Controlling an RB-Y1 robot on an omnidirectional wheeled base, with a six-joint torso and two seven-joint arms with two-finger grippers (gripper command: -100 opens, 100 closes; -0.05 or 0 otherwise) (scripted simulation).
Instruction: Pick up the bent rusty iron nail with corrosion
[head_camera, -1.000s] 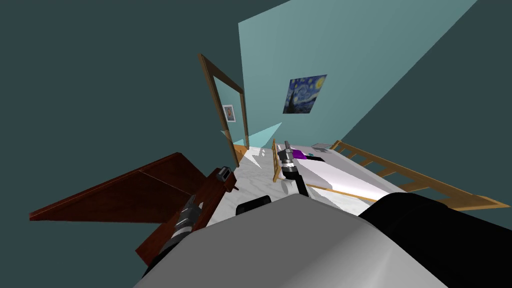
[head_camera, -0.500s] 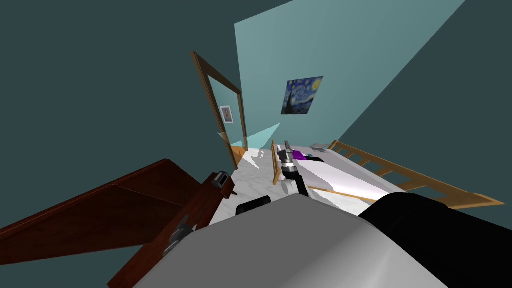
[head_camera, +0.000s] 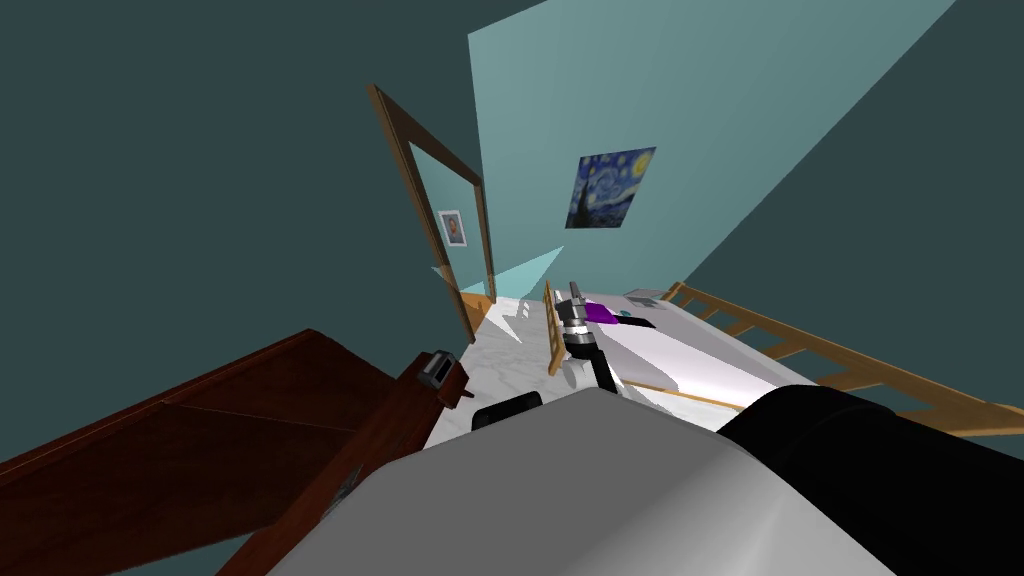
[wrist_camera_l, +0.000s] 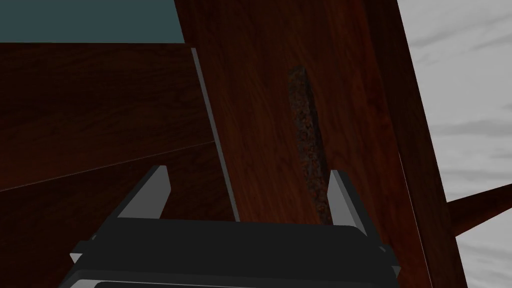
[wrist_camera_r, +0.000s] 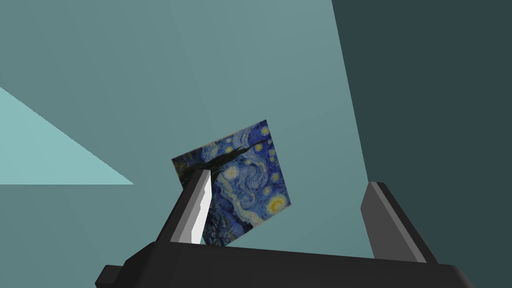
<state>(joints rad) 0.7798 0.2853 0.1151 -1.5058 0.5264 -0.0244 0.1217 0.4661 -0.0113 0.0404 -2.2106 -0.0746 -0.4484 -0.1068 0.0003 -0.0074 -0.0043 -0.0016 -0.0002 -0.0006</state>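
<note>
Since a second ago the left forearm has dropped toward 7 o'clock in the head view, and my head camera has shifted with it.

The left gripper (wrist_camera_l: 245, 200) has its fingers (wrist_camera_l: 150, 192) spread wide with nothing clamped between them. A rough, dark rust-brown iron nail (wrist_camera_l: 305, 140) lies flat with its near end just inside one finger; I cannot tell whether they touch. From there it runs away from the gripper along a dark red-brown wooden top (wrist_camera_l: 260, 100). White, grey-veined floor (wrist_camera_l: 465, 100) shows beyond the top's edge.

In the head view a small grey box (head_camera: 437, 368) stands on that top, at 8 o'clock from the right gripper (head_camera: 575, 295). The right gripper is raised, its fingers (wrist_camera_r: 200, 215) wide apart and empty.
</note>
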